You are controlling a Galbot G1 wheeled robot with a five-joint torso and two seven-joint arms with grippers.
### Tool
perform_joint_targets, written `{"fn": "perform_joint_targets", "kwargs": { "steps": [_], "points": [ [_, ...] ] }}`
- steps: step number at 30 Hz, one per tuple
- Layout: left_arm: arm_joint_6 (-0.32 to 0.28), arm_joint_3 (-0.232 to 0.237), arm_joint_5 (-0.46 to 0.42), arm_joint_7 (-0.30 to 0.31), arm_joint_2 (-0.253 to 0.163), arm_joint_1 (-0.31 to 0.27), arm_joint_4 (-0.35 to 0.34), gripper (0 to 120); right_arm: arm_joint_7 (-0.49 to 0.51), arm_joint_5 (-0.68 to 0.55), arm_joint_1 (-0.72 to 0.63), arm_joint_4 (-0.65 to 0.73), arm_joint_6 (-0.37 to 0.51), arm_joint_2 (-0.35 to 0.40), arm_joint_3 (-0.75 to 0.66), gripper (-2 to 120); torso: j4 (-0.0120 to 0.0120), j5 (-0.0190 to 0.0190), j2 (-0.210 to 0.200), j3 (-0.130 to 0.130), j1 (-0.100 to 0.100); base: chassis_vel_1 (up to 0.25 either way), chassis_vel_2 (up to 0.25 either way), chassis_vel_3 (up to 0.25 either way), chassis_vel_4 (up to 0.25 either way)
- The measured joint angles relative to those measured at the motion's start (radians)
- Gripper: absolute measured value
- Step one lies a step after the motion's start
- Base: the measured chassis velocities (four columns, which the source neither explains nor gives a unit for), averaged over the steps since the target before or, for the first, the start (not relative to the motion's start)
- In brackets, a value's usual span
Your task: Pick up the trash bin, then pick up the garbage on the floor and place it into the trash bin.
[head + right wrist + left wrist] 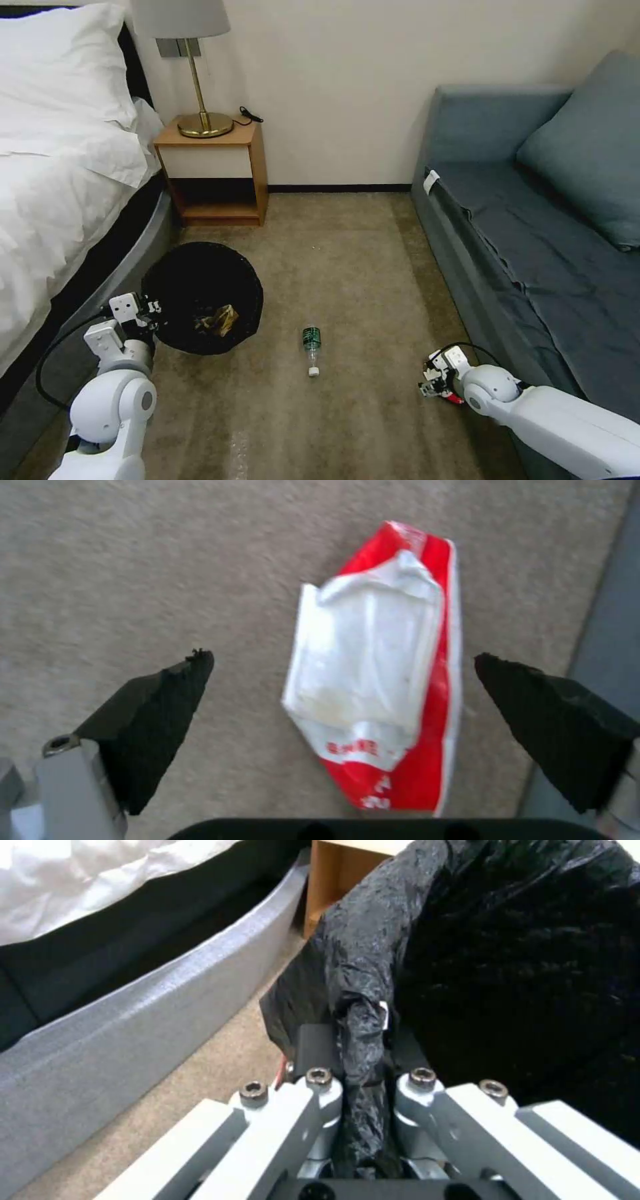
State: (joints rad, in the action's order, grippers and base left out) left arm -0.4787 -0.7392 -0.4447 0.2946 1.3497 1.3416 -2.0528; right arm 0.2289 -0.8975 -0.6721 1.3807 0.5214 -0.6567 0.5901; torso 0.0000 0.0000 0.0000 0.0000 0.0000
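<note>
Bin (200,293) held at left rim by left pincer (152,308), clamped on black bag edge (363,1040), beside bed (60,187). Gold wrapper (217,320) seen inside bin. Right pincer (343,715) spread wide, poised over red-white wrapper (383,680) on carpet beside sofa (533,233). Bottle (311,343) lying on carpet between arms.

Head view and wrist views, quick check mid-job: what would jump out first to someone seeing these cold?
The black-lined trash bin beside the bed, its rim pinched by the left gripper, with a gold-brown wrapper already inside. Then the red-and-white wrapper lying on the carpet between the open fingers of the right gripper, next to the sofa. A clear bottle lies mid-floor between them.
</note>
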Motion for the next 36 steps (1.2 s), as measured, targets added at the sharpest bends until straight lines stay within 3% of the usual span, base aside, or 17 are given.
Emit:
{"fn": "perform_joint_targets", "kwargs": {
  "steps": [11, 23, 32, 36],
  "points": [
    [0.005, -0.004, 0.000, -0.001, -0.003, 0.002, 0.000, 4, 0.001, 0.046, -0.012, -0.036, 0.001, 0.007, -0.020, 100, -0.0001, 0.0000, 0.000, 0.000, 0.000, 0.000, 0.000, 0.000, 0.000],
    [0.008, -0.006, -0.002, -0.003, -0.005, -0.005, 0.003, 4, -0.016, 0.067, -0.004, -0.121, -0.015, -0.035, -0.004, 99, 0.0002, 0.0000, 0.000, 0.000, 0.000, 0.000, 0.000, 0.000, 0.000],
    [0.008, -0.009, -0.002, -0.003, -0.009, -0.015, 0.017, 4, -0.049, 0.092, 0.002, -0.196, -0.046, -0.068, 0.018, 70, 0.0000, -0.0002, 0.000, 0.000, 0.000, 0.000, 0.000, 0.000, 0.000],
    [0.009, -0.009, -0.002, -0.003, -0.010, -0.020, 0.023, 4, -0.055, 0.097, 0.001, -0.213, -0.056, -0.077, 0.020, 64, 0.0000, -0.0001, 0.000, 0.000, 0.000, 0.000, 0.000, 0.000, 0.000]
  ]
}}
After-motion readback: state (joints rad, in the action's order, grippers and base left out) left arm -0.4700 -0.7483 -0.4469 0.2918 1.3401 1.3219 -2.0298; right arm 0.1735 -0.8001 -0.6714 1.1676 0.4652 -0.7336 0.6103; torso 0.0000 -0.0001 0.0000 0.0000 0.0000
